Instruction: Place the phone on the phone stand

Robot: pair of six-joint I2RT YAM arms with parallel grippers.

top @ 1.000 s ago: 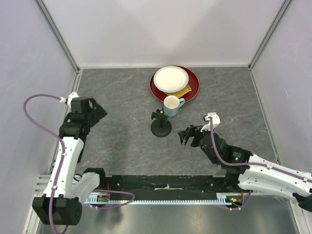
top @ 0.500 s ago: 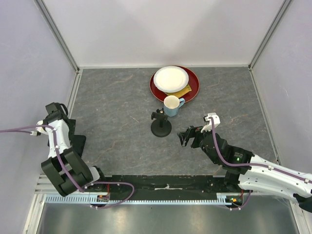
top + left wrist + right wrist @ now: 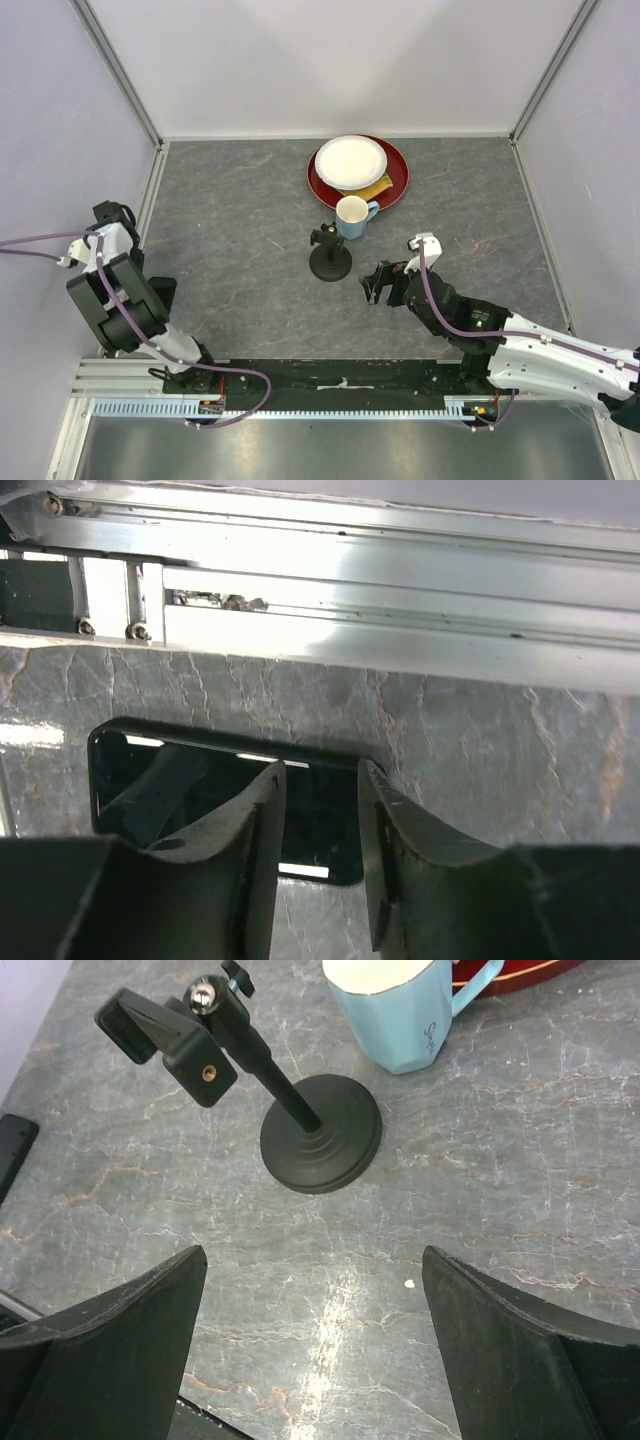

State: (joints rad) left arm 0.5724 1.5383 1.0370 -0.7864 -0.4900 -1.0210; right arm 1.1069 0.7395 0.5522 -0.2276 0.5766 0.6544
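Black phone [image 3: 200, 765] flat at left edge of table [image 3: 250, 200], below your left gripper [image 3: 320, 780]; fingers narrowly apart, gripping nothing. Your right gripper [image 3: 315, 1260] spread wide, near phone stand [image 3: 290, 1090].

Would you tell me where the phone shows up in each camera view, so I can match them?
Top external: phone at the far left, near the table's left edge.
Left wrist: phone in the lower centre, lying flat.
Right wrist: only a corner at the left edge.
Shared landmark: the grey marbled table in all three views; the phone stand in the top and right wrist views.
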